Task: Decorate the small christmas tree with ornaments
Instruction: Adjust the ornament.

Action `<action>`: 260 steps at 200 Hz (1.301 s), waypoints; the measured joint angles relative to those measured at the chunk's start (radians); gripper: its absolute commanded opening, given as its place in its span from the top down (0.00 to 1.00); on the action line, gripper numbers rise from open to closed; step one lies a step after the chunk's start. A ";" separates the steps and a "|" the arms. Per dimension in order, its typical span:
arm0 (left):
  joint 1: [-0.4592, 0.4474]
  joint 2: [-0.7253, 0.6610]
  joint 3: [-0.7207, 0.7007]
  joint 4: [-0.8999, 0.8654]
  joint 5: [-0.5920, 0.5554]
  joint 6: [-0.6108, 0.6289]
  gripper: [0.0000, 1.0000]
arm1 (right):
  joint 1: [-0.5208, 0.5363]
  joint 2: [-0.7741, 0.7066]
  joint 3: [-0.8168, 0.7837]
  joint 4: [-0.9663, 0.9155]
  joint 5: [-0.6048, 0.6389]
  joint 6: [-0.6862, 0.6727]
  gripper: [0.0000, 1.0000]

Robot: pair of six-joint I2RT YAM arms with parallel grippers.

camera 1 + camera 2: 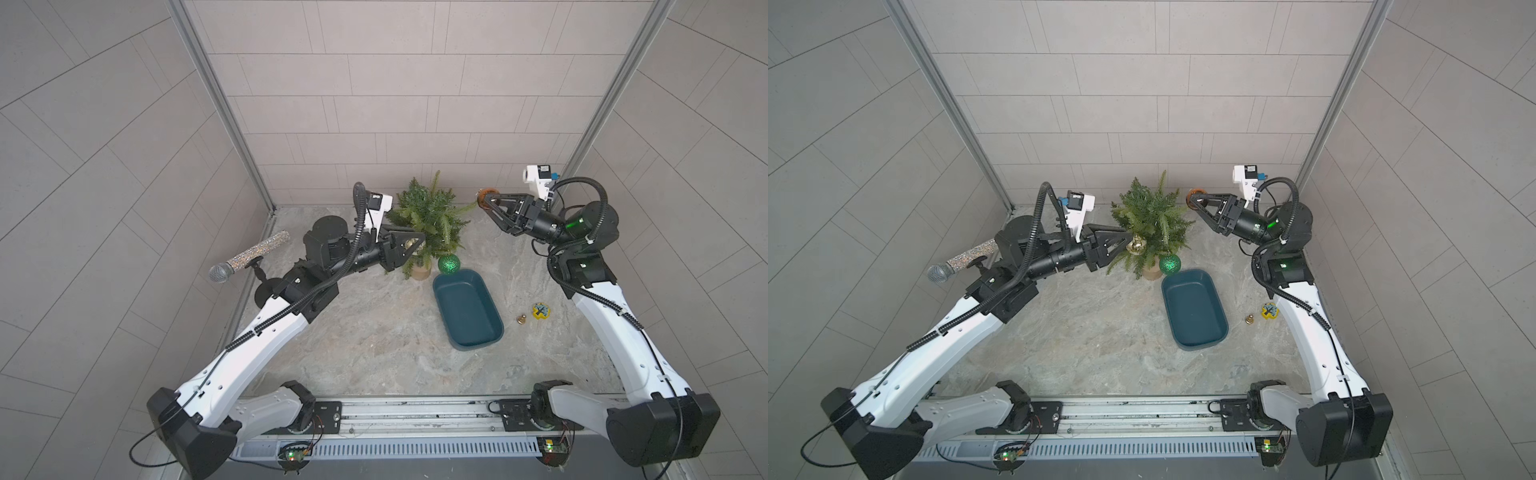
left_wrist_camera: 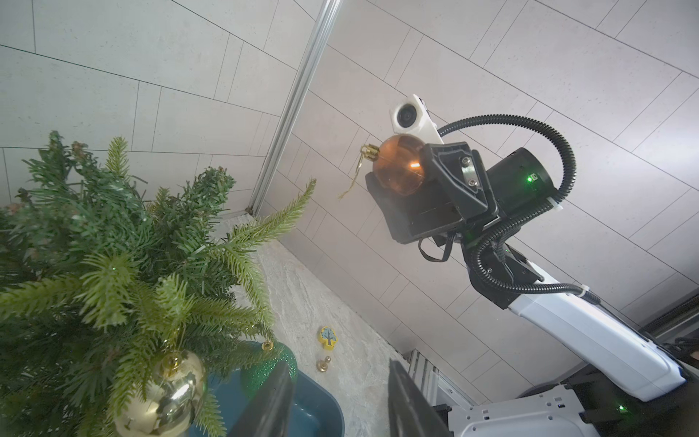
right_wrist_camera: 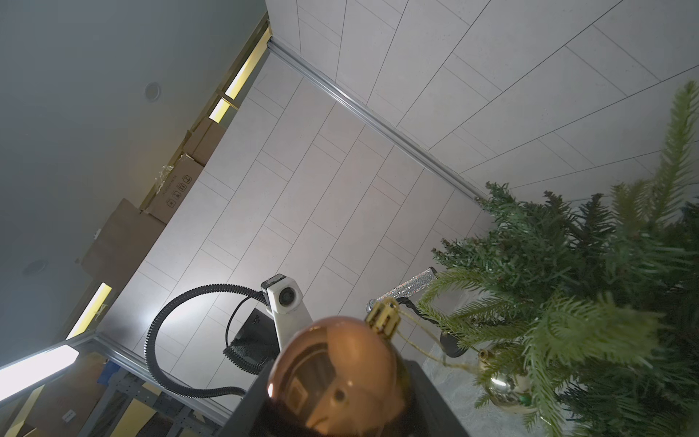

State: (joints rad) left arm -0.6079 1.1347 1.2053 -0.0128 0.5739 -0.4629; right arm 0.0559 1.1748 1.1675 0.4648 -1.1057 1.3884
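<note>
The small christmas tree (image 1: 430, 216) stands at the back middle on a tan base. On its left side hangs a pale gold ornament (image 1: 1136, 245), and a glittery green ornament (image 1: 449, 264) hangs from a low front branch. My left gripper (image 2: 336, 372) is open right beside the gold ornament (image 2: 166, 393), with nothing between its fingers. My right gripper (image 1: 484, 200) is raised just right of the tree's upper branches. It is shut on a copper ornament (image 3: 336, 374), whose cap and gold loop point toward the tree.
A dark teal bin (image 1: 467, 311) sits in front of the tree, just beneath the green ornament. A small brass bell (image 1: 521, 319) and a flat yellow piece (image 1: 540, 310) lie to its right. A glittery microphone (image 1: 249, 257) on a stand is at the left wall.
</note>
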 measured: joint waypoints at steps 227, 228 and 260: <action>0.001 -0.001 -0.009 -0.008 -0.015 0.013 0.55 | -0.082 0.143 -0.144 0.526 0.014 0.415 0.53; 0.001 -0.001 -0.010 -0.009 -0.015 0.013 0.55 | -0.082 0.143 -0.145 0.526 0.014 0.416 0.53; 0.001 -0.001 -0.013 -0.009 -0.015 0.013 0.55 | -0.085 0.146 -0.168 0.563 0.014 0.448 0.53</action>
State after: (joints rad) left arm -0.6067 1.1336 1.1927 -0.0219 0.5587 -0.4503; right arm -0.0292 1.3205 0.9993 1.0275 -1.0912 1.8362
